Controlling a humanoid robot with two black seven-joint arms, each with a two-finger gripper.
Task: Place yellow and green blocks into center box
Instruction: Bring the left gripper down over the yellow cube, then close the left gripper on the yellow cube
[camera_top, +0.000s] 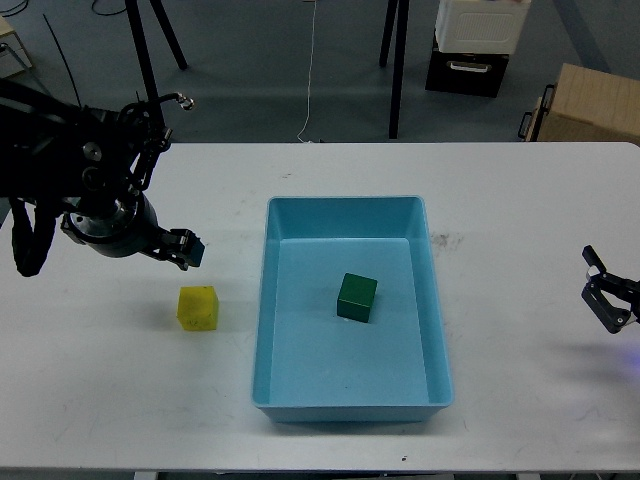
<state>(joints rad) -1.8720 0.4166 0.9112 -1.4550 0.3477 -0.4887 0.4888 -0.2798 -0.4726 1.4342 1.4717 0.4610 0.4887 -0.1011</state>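
Note:
The yellow block (198, 307) sits on the white table (120, 400), left of the blue box (437, 330). The green block (357, 297) lies inside the box, near its middle. My left gripper (186, 249) hangs just above and behind the yellow block, apart from it; it is dark and seen from the side, so its fingers cannot be told apart. My right gripper (603, 286) is at the table's right edge, open and empty, far from both blocks.
Black stand legs (150, 70) and a second pair (397, 60) rise behind the table's far edge. A cardboard box (590, 100) and a white-and-black unit (478, 40) stand on the floor at the back right.

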